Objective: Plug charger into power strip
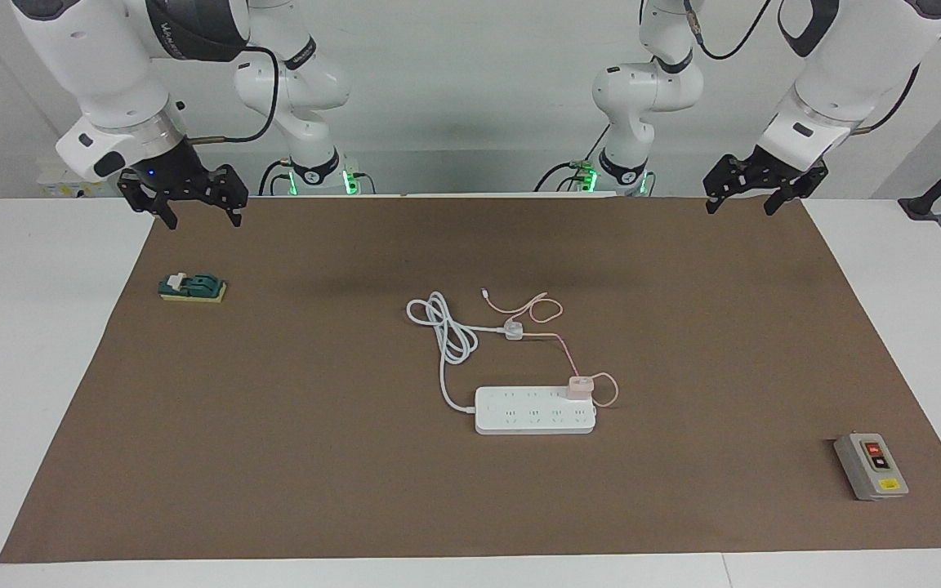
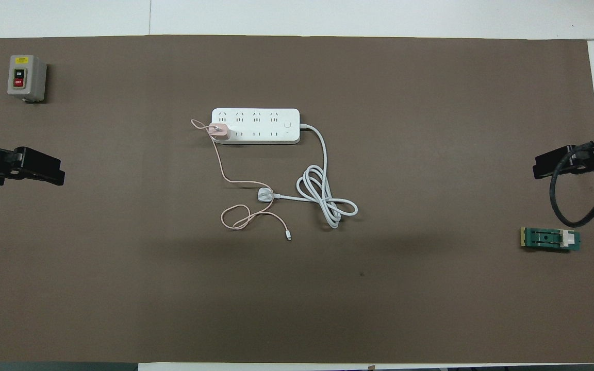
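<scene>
I read both hands as spread wide and carrying nothing. The left hand (image 1: 738,200) hangs in the air over the brown mat, about midway between front and back, at the left arm's end of the worktop (image 1: 37,343), fingertips pointing down and well clear of everything; its arm bends steeply down from above. The right hand (image 1: 197,214) hangs the same way over the mat, about midway between front and back, at the right arm's end, fingers down, above and apart from the green block (image 1: 192,287) lying on the mat there. The charger (image 1: 579,385) sits upright on the power strip (image 1: 534,410), at the strip's end toward the left arm, in the row nearer the robots; I can't make out whether its pins are fully seated. Its thin pink cable (image 1: 559,347) loops off that end of the strip and trails toward the robots, crossing by the white plug (image 1: 513,330) and ending in a loose curl. The strip's thick white cord (image 1: 446,335) leaves its other end and lies coiled between strip and robots. The grey button box (image 1: 871,466) rests near the mat's corner away from the robots, at the left arm's end. From overhead both hands are cut off at the frame edges, the dark grippers and part of the left arm's white casing showing.
</scene>
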`<state>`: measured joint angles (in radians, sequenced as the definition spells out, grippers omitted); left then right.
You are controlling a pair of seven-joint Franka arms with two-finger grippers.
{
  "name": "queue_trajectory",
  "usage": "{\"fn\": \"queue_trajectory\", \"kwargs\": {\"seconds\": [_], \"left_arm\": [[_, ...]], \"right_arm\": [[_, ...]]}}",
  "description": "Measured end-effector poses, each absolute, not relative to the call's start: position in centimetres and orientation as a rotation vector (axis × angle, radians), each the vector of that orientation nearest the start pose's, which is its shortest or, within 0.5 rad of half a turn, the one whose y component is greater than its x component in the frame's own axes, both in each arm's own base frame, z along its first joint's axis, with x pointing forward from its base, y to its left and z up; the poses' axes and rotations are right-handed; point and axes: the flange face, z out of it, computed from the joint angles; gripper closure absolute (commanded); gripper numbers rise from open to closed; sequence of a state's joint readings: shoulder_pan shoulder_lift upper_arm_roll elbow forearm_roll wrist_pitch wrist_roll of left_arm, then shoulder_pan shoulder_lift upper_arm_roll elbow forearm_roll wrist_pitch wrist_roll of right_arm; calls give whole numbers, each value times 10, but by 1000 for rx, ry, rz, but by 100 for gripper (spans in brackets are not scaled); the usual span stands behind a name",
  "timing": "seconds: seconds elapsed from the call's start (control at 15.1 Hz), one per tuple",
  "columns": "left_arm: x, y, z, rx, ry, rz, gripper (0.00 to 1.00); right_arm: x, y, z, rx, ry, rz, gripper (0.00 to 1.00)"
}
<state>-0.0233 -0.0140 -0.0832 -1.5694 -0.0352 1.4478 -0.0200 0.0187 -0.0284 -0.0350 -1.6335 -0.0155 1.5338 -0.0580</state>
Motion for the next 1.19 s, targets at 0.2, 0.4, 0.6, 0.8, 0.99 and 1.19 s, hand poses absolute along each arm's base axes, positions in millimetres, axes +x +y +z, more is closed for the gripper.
{"fn": "queue_trajectory", "kwargs": {"seconds": [0.2,0.4,0.6,0.8,0.99,1.19], "left_arm": [[537,-61,616,-3160,139,192,0],[539,-65,613,-3159,149,200,0],[539,-70,612,-3158,164,199,0],[539,-71,612,-3159,167,190,0],[539,-72,612,-3158,169,190,0],[539,-71,612,-3159,167,190,0]], "right_arm": [[540,-11,608,-3151,-66,113,0],[540,-11,608,-3151,-66,113,0],[540,-11,608,-3151,-66,113,0],[540,-11,608,-3151,-66,113,0],[540,-11,608,-3151,-66,113,0],[540,-11,608,-3151,-66,113,0]]}}
